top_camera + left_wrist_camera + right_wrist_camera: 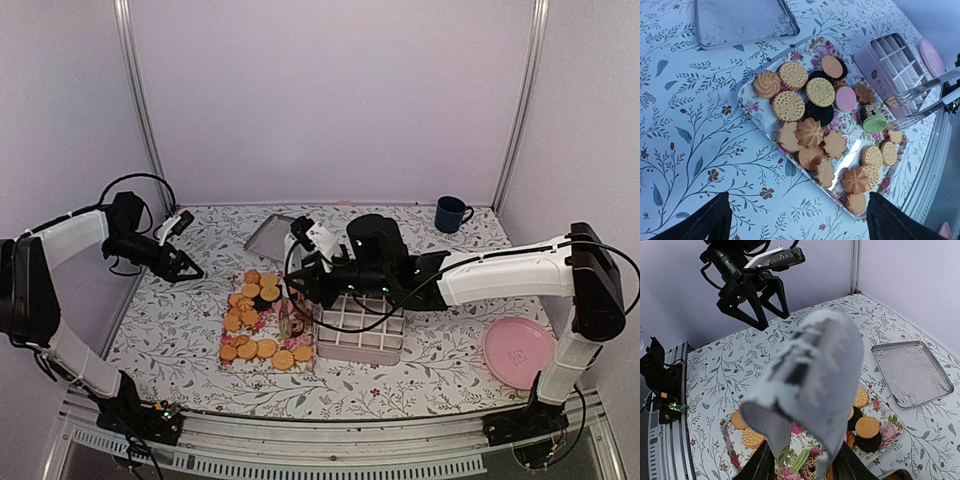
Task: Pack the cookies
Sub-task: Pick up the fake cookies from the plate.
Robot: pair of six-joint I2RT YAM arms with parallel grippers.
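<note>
The cookies (809, 132) are lying on a flowered tray (747, 102) at the middle of the leaf-printed table (180, 340), which is standing between pale lilac walls (330, 100). The left pincer (192, 271) is hovering released near the left edge. The right pincer (298, 288) is hanging over the tray behind a grey blur, perhaps a tool, so its grip cannot be told.

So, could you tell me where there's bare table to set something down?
Bare floral tablecloth lies left of the flowered cookie tray, and between the pale gridded box and the round pink plate. Crowded mid-table: tray, box and right fingers together, flat metal tray just behind.
</note>
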